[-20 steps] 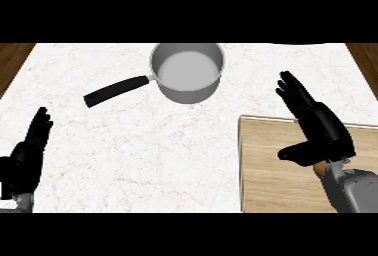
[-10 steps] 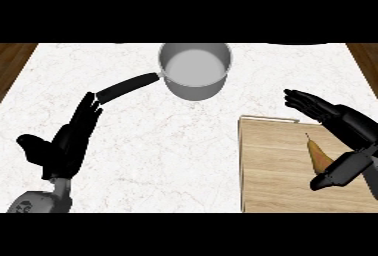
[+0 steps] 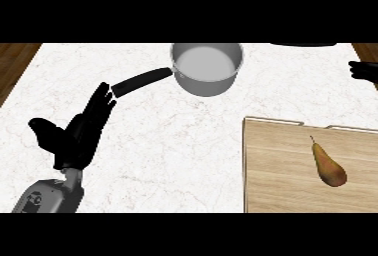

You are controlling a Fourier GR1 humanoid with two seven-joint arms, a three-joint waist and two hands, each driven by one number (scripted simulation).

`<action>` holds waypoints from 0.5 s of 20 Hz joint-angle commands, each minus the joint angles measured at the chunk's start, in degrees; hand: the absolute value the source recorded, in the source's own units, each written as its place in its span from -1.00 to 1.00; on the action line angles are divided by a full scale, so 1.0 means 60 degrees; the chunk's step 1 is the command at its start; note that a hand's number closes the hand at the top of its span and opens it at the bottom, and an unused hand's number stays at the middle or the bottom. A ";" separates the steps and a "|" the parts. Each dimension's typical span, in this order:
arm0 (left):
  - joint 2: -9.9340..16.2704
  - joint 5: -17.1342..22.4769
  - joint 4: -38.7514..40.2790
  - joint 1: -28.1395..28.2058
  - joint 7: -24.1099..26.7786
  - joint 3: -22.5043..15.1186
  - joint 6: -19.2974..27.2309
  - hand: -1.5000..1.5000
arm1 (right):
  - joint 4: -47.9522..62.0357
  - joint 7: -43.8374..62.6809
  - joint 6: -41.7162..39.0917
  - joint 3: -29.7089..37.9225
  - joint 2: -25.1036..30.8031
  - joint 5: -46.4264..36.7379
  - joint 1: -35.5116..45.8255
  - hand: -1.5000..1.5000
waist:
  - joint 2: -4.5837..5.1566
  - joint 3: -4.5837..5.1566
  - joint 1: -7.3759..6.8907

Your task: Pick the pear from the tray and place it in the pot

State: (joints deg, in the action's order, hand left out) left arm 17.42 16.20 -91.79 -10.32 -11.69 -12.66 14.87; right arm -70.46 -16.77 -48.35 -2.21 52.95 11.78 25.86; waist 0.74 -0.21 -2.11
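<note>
A brown-yellow pear (image 3: 328, 165) lies on the wooden tray (image 3: 280, 170) at the lower right, stem pointing away from me, with nothing touching it. The grey pot (image 3: 207, 67) stands at the back centre, its inside bare and its black handle (image 3: 140, 82) pointing left and toward me. My left hand (image 3: 77, 132) is open over the counter at the left, fingers straight, its fingertips just short of the handle's end. Only a small black part of my right hand (image 3: 363, 70) shows at the right edge, well beyond the tray and apart from the pear.
The white marble counter (image 3: 170, 150) runs between the left hand and the tray. The tray has a raised rim along its far edge (image 3: 295, 123). Wooden floor (image 3: 15, 60) shows past the counter's left edge.
The right hand has left the tray and gone up to the right edge, uncovering the whole pear. The left hand has moved up toward the pot's handle.
</note>
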 commanded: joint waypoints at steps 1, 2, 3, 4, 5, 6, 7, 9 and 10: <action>-0.0064 -0.0056 -0.0304 -0.0137 -0.0568 -0.0228 0.0074 0.00 | 0.0513 -0.1025 -0.1956 -0.0346 0.1110 -0.0817 0.0946 -1.00 | -0.0003 0.0005 -0.0170; -0.0117 0.0010 -0.0126 -0.0128 -0.0295 -0.0119 -0.0008 0.00 | 0.0479 -0.0872 -0.1960 -0.0695 0.1057 -0.1058 0.1230 -1.00 | 0.0042 0.0013 -0.0286; -0.0108 -0.0153 -0.0204 -0.0158 -0.0272 -0.0143 0.0120 0.00 | 0.0521 -0.1050 -0.2437 -0.0646 0.1595 -0.1014 0.1271 -1.00 | 0.0020 0.0010 -0.0205; -0.0097 -0.0086 -0.0461 0.0125 -0.0361 -0.0268 0.0006 0.00 | 0.0517 -0.0920 -0.2285 -0.0959 0.1359 -0.1227 0.1411 -1.00 | -0.0006 0.0015 -0.0240; 0.0085 0.0169 -0.0153 -0.0274 -0.0500 0.0136 -0.0167 0.00 | 0.0267 -0.0548 -0.2283 -0.1393 0.1223 -0.1366 0.1603 -1.00 | 0.0021 0.0026 -0.0230; -0.0086 -0.0090 -0.0241 -0.0047 -0.0345 -0.0066 0.0063 0.00 | 0.0266 -0.0647 -0.2352 -0.1547 0.1299 -0.1545 0.1690 -1.00 | 0.0004 0.0022 -0.0211; -0.0184 -0.0110 -0.0350 -0.0165 -0.0607 -0.0159 0.0179 0.00 | 0.0479 -0.0674 -0.2344 -0.1742 0.1251 -0.1746 0.1821 -1.00 | 0.0017 0.0016 -0.0230; -0.0246 -0.0199 -0.0115 -0.0237 -0.0451 -0.0185 0.0089 0.00 | 0.0581 -0.0367 -0.2355 -0.2143 0.1100 -0.1972 0.2110 -1.00 | 0.0002 0.0026 -0.0106; -0.0203 -0.0255 -0.0145 -0.0605 -0.0791 -0.0070 0.0271 0.00 | 0.0548 -0.0473 -0.2253 -0.2412 0.0966 -0.2188 0.2074 -1.00 | 0.0010 0.0018 -0.0098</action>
State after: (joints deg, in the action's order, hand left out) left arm 16.54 15.33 -92.88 -11.92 -14.76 -13.33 15.68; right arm -69.42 -13.11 -52.87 -12.72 59.35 2.72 35.96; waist 0.77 -0.08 -3.03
